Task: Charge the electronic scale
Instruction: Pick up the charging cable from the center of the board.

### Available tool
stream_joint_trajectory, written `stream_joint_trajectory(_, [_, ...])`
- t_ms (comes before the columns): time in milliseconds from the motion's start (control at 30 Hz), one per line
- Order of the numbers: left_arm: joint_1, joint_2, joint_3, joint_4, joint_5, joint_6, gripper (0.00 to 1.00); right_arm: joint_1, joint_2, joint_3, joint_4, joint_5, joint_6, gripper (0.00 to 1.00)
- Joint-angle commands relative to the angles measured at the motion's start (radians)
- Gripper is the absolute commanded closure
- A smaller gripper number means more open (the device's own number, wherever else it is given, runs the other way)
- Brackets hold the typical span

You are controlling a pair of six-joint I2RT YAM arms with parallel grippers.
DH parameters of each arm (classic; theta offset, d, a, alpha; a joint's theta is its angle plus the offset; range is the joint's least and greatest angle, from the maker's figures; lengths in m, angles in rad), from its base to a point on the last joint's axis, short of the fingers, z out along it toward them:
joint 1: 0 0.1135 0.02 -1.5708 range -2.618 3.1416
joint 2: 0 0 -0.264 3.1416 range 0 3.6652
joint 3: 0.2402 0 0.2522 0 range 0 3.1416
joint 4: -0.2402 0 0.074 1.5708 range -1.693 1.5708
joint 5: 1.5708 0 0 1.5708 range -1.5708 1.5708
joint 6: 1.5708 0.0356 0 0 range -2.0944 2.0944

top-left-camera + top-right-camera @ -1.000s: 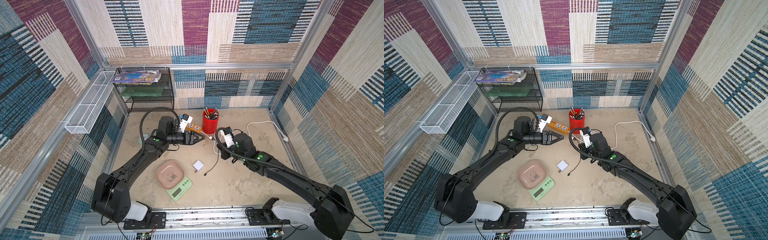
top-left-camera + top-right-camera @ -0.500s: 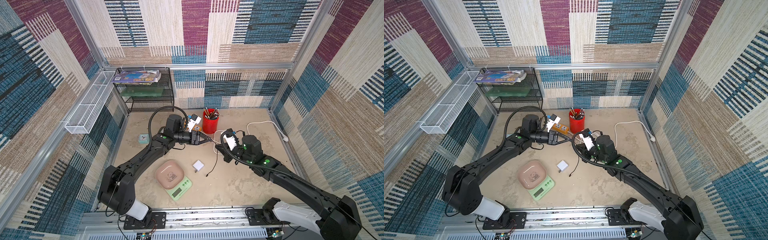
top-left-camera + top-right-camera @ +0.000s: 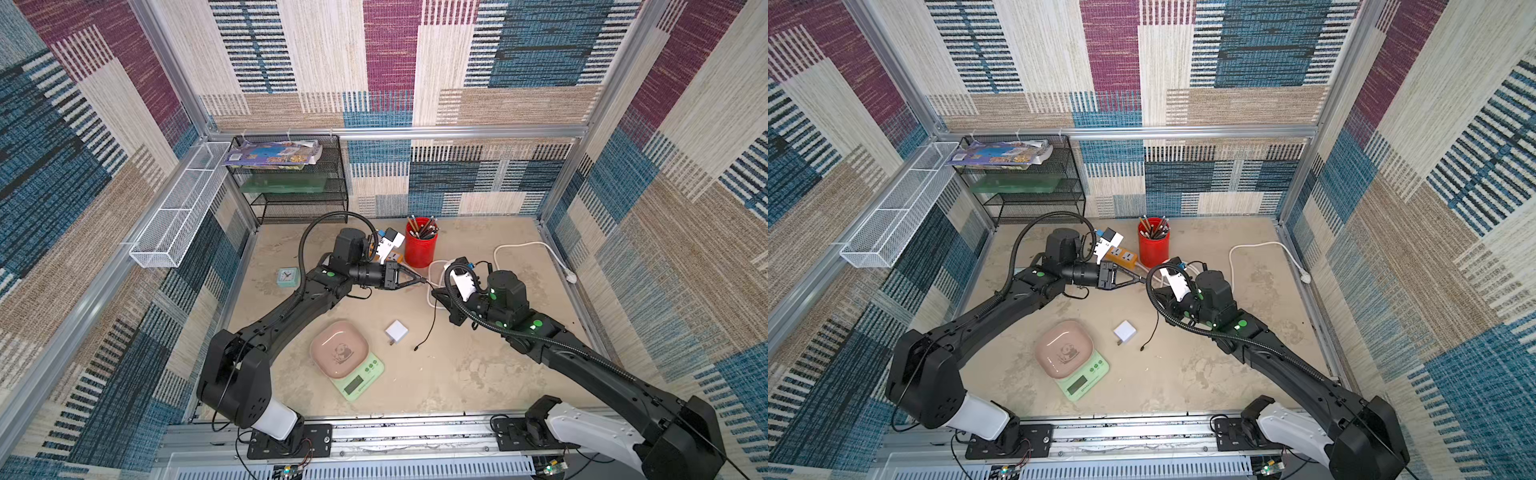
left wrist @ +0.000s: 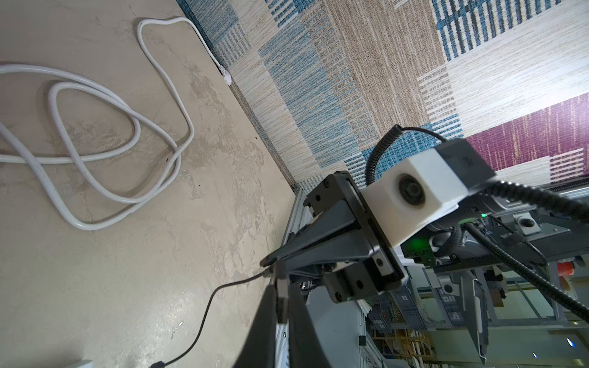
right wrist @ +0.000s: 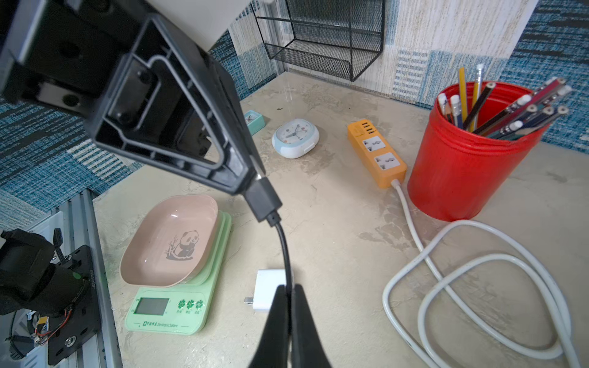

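Right-wrist view: the electronic scale (image 5: 173,255), seen lower left, is judged light and rigid, best steadied by its green base, while the limp cable (image 5: 284,248) is pinched by the right pincer (image 5: 288,291), its plug (image 5: 263,200) by the left pincer (image 5: 253,183).

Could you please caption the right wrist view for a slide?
The right gripper pinches the black cable, left gripper clamps its USB plug, electronic scale nearby.

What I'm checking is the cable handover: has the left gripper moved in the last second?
Yes. In a top view the left gripper has advanced across the front of the red pencil cup, toward the right arm.
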Motion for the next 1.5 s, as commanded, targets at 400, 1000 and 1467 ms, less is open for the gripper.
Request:
stream_joint_trajectory(400, [-0.001,-0.040,-0.031,0.121,0.060,-0.005,0.95,-0.192,-0.031,0.012,0.194,-0.401,0.185,0.51])
stream_joint_trajectory(1000, [-0.037,-0.112,-0.074,0.254,0.122,0.028,0.95,-0.165,0.046,0.127,0.177,-0.568,0.207,0.50])
stream_joint_trajectory(1467, [-0.045,-0.131,-0.080,0.260,0.110,0.029,0.95,-0.150,0.043,0.120,0.200,-0.618,0.204,0.78])
